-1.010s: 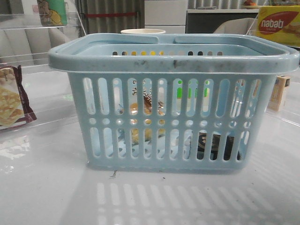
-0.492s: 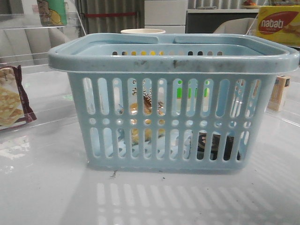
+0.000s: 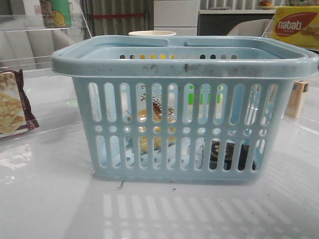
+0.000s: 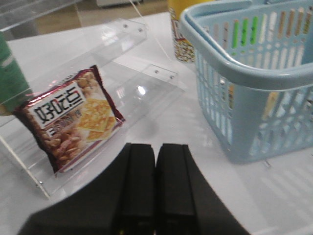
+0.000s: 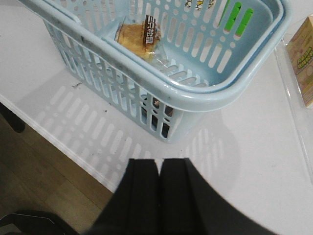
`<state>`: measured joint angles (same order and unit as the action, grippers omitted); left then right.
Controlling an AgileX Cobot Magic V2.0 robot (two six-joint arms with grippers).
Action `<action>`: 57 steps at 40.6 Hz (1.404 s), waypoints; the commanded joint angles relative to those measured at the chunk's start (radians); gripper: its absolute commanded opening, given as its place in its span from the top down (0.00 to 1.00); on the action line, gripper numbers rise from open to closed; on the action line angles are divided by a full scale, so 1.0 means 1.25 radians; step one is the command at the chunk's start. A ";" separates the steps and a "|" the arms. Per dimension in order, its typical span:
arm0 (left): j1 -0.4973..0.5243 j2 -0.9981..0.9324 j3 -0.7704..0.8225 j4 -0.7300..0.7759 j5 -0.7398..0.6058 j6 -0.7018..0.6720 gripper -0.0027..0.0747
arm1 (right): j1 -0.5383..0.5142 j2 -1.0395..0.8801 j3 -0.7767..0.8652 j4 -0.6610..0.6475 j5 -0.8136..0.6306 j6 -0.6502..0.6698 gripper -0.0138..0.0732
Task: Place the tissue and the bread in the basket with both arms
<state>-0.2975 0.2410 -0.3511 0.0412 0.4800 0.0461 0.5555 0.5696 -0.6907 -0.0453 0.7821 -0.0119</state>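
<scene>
The light blue basket [image 3: 184, 64] stands in the middle of the table and also shows in the left wrist view [image 4: 254, 78] and the right wrist view [image 5: 205, 95]. The bread [image 5: 139, 35] in its clear wrapper with a dark label lies inside the basket, and shows through the slots in the front view [image 3: 157, 114]. The black tissue pack [image 3: 227, 154] lies on the basket's floor at the right, seen through the slots [image 5: 157, 115]. My left gripper [image 4: 155, 147] is shut and empty, left of the basket. My right gripper [image 5: 158, 161] is shut and empty, over the table's front edge.
A maroon-edged cracker packet [image 4: 73, 117] leans on a clear acrylic stand [image 4: 146, 83] at the left, also visible in the front view [image 3: 12, 107]. A small box [image 5: 303, 63] stands in a clear tray at the right. A yellow wafer box [image 3: 296, 25] sits at the back right.
</scene>
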 commanded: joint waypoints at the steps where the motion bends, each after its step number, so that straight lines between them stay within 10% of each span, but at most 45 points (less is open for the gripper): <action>1: 0.062 -0.062 0.078 -0.023 -0.176 -0.008 0.85 | -0.001 0.000 -0.021 -0.007 -0.055 -0.008 0.78; 13: 0.188 -0.214 0.289 -0.083 -0.360 -0.008 0.85 | -0.001 0.000 -0.021 -0.007 -0.055 -0.008 0.78; 57: 0.214 -0.213 0.287 -0.056 -0.384 -0.006 0.85 | -0.001 0.001 -0.021 -0.007 -0.056 -0.008 0.78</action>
<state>-0.0216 -0.0058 0.0072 -0.0265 0.0903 0.0461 0.5555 0.5696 -0.6907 -0.0448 0.7821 -0.0119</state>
